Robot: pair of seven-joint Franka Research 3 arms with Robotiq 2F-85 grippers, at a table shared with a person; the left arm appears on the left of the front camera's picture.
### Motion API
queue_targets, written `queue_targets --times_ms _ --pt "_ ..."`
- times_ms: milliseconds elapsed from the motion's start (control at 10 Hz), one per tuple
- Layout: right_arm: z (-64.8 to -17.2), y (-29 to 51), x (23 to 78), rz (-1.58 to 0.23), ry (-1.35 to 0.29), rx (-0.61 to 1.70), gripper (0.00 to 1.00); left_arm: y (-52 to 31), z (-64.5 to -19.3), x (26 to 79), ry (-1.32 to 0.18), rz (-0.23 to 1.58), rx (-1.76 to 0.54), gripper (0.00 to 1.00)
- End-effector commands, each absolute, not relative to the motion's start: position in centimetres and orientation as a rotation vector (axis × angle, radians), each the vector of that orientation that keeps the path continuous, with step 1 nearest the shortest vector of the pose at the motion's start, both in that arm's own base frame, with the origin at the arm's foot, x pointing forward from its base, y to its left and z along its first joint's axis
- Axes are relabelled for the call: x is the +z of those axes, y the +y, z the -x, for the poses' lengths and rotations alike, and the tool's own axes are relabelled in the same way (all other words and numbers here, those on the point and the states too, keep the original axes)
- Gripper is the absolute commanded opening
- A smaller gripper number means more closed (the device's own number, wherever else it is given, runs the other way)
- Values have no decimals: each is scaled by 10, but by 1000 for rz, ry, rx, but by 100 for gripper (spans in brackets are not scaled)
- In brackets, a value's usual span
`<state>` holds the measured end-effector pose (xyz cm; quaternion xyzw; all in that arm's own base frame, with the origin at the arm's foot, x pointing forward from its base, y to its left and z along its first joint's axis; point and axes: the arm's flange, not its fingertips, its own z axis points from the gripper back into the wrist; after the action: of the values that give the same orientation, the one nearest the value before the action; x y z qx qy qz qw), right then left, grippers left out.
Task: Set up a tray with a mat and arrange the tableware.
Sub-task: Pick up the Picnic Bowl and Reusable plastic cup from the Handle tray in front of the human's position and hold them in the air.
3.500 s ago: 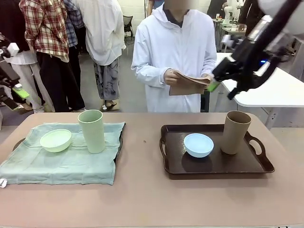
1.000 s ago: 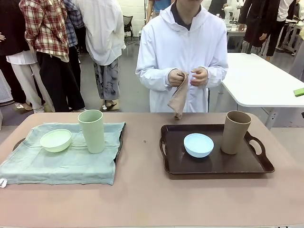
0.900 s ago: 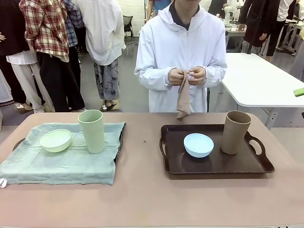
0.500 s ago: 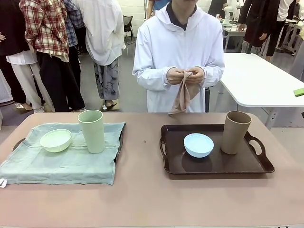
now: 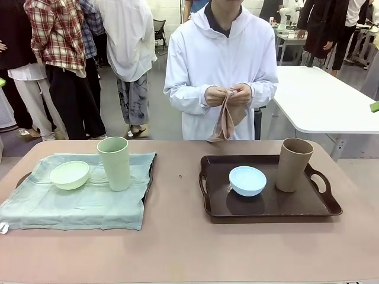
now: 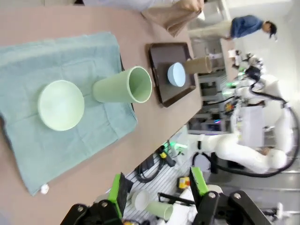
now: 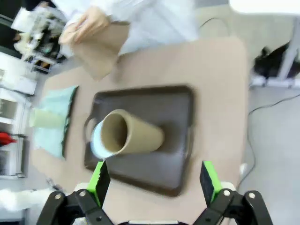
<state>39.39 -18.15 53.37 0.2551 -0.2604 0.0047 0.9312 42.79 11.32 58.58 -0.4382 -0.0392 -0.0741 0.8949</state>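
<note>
Across the surface, the person's hands unfold the tan mat with my right arm now drawn back, both jaws released and empty, while the light blue bowl and tan-brown cup sit on the bare brown tray it must line.

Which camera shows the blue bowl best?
The front view: the blue bowl sits whole and sharp on the tray. The right wrist view hides most of it behind the tan cup; the left wrist view shows it small and far.
</note>
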Motion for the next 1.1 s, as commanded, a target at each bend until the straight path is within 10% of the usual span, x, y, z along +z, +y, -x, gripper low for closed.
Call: queue_targets --times_ms 0,1000 --pt "-422 -178 515 -283 -677 -16 100 67 -423 602 -85 778 -165 72" --pt "-419 -179 487 -360 -245 684 100 -193 -465 553 104 448 -203 72"
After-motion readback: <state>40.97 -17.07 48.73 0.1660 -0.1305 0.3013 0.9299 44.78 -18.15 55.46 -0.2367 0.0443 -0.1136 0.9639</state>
